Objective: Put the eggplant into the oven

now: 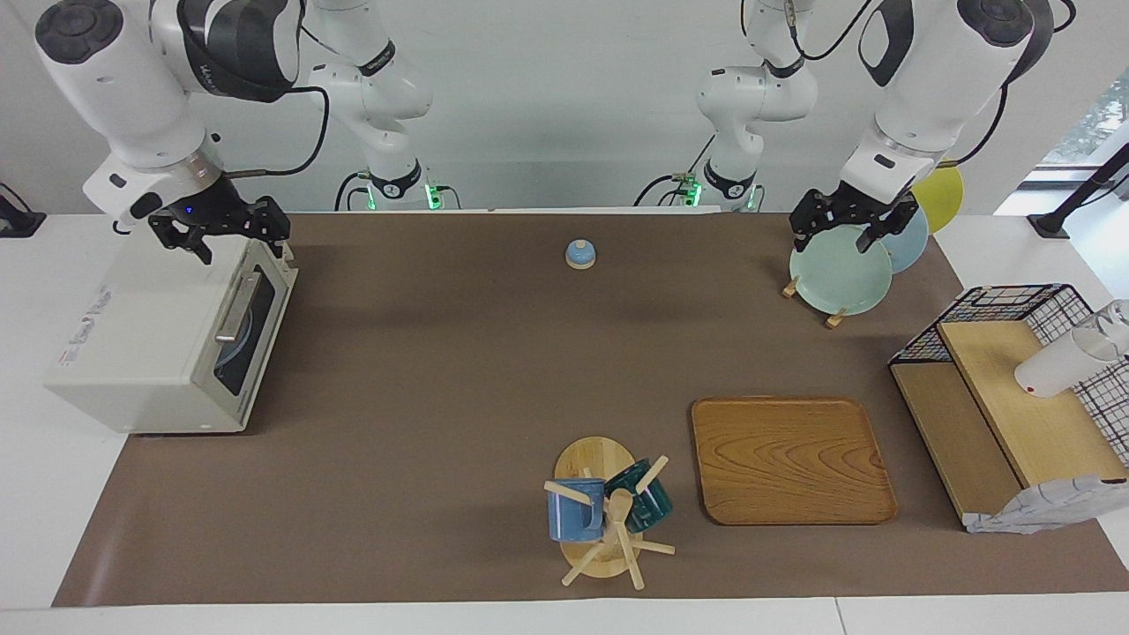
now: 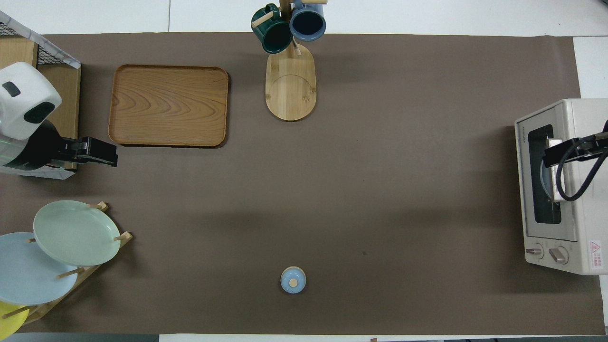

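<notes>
Off-white, the oven sits at the right arm's end of the counter, its glass door shut. I see no eggplant anywhere on the brown mat. Right pincer hangs over the oven's top edge by the door, fingers spread, holding nothing. Left pincer hovers over the mat between the wooden tray and the pale green plate in its rack, fingers apart and empty too.

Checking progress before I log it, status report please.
Both grippers open: right gripper over oven, left gripper over mat between tray and plates. Oven door closed. No eggplant visible.
</notes>
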Action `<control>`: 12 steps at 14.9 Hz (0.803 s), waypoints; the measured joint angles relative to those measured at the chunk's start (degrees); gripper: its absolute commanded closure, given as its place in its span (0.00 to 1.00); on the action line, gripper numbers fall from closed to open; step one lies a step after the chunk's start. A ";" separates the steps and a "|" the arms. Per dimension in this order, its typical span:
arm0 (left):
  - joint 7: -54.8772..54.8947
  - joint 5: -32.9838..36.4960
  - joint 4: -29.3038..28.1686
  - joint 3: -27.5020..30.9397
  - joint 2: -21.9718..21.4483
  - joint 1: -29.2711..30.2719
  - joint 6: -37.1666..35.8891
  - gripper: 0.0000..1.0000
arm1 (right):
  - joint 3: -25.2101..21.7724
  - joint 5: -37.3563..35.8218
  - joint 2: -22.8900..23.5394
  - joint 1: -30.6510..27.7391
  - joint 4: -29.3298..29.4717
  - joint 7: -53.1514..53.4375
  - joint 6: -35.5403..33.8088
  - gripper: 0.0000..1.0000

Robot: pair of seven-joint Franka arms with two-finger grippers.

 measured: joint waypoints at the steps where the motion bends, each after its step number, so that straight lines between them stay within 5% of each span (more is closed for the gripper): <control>1: 0.00 0.00 0.00 0.00 0.00 0.00 0.00 0.00 | -0.08 0.00 0.03 -0.02 -0.13 0.03 0.05 0.00; 12: 0.00 0.00 0.00 0.00 0.00 0.00 0.00 0.00 | -3.74 1.94 0.39 4.94 0.79 1.08 1.01 0.00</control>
